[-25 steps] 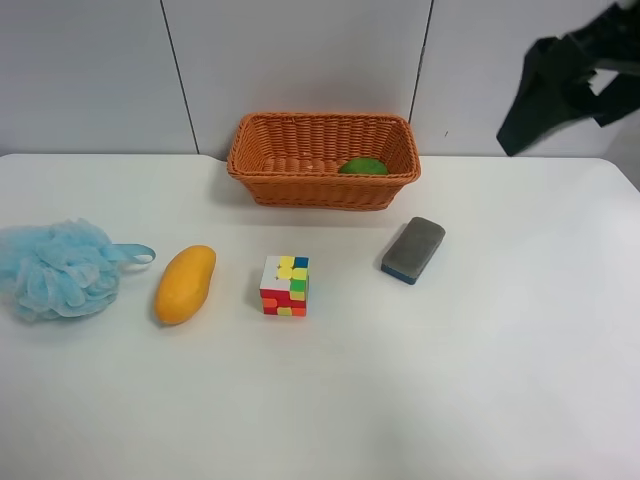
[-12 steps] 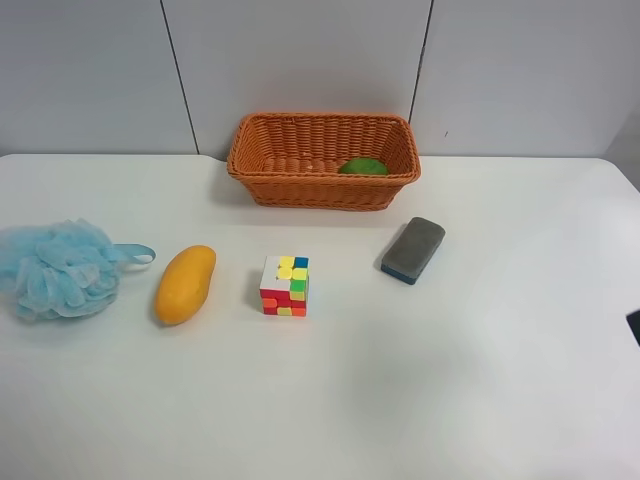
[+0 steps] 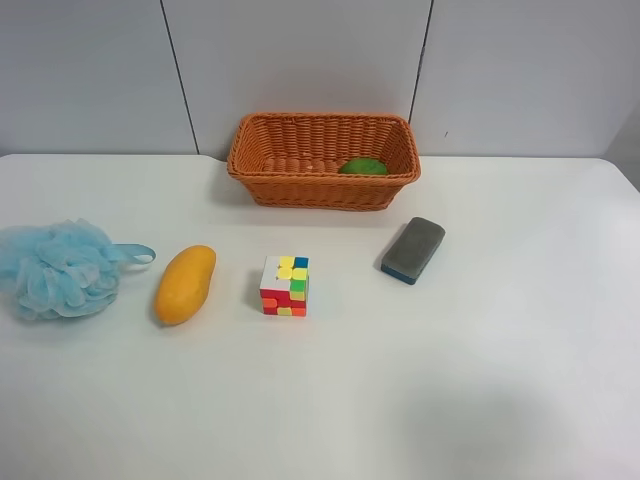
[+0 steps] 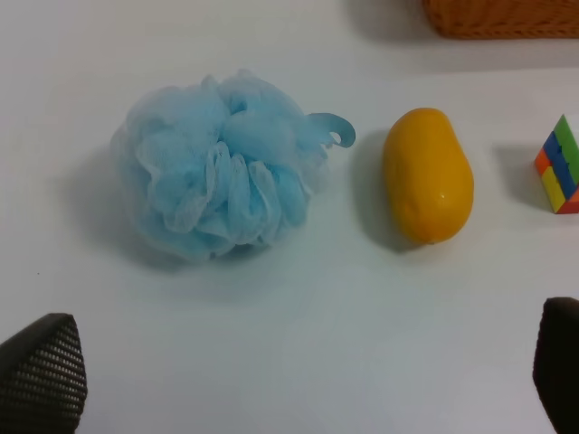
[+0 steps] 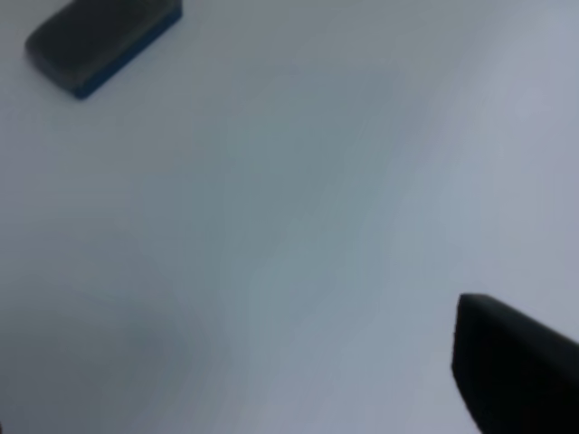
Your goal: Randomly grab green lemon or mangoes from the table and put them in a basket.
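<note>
Mango (image 3: 185,284) lies on the white surface (image 3: 480,380) beside the puzzle cube (image 3: 285,286); the green lemon (image 3: 362,166) sits in the basket (image 3: 322,190). Left wrist: tool (image 4: 298,362) spread apart, empty, well away from the mango, which I judge needs grasping next. Right wrist: tool state unclear

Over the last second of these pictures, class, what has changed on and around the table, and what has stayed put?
The dark arm that hung at the upper right of the high view a second ago dropped to the right edge and is now out of that view. Nothing was grabbed or released. The lime stayed in the basket, and the mango, puzzle cube, eraser and blue bath puff did not move.
</note>
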### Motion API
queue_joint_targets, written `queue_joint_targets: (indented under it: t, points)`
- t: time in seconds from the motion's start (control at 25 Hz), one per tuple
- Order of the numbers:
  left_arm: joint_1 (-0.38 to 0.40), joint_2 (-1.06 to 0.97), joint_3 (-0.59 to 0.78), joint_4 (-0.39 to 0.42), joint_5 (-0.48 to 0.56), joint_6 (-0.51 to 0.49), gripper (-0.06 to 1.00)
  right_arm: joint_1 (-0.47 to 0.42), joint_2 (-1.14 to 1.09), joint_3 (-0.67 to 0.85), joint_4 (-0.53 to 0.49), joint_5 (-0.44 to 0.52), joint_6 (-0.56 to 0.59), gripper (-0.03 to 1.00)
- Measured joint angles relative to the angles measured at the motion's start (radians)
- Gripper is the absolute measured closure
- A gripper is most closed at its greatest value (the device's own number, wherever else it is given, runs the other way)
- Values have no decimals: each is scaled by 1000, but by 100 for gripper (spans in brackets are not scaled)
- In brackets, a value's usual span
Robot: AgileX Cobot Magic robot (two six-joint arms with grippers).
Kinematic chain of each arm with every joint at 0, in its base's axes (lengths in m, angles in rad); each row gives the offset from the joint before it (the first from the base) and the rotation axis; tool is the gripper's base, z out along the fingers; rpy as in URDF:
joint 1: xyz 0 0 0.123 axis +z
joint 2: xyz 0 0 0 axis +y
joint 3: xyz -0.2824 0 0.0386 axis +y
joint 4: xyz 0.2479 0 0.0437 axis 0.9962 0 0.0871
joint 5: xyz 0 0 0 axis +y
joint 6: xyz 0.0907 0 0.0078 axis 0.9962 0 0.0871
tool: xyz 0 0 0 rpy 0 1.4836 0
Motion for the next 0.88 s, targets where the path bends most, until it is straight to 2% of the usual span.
queue_joint_targets:
  t: [0.24,0.88]
  points:
    - [0,0,0,0,0,0,-5,-82,-97,32,-25,-57,-1,-3]
    - [0,0,0,-1,0,0,-5,-86,-97,37,-34,-68,-1,-3]
